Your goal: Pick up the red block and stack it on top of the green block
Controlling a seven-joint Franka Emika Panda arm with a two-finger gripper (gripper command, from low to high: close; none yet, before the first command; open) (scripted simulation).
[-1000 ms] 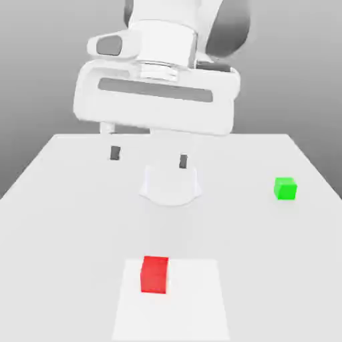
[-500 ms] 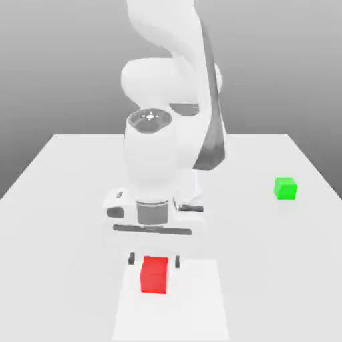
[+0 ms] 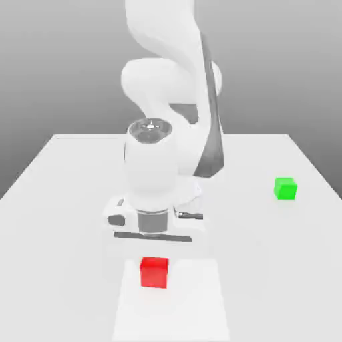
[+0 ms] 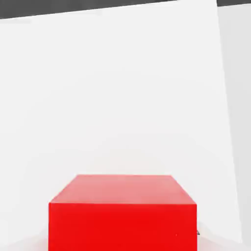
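Note:
The red block [image 3: 153, 272] rests on the table near the front edge, on a paler rectangular patch [image 3: 197, 304]. My gripper [image 3: 153, 252] hangs straight down over it, the wide white hand just above and behind the cube in the exterior view. Seen from the hand camera, the red block [image 4: 122, 213] looms large and very close, with its top face and one side showing. The green block [image 3: 285, 188] stands alone on the table toward the exterior view's right, well apart from the arm.
The white table [image 3: 60, 200] stretches across the scene, its back edge behind the arm. My arm's base and bulky links [image 3: 170, 100] rise at the middle of the table, between the back edge and the red block.
The hand swung down from high above the table's middle to sit low right over the red block. Both blocks stayed where they were.

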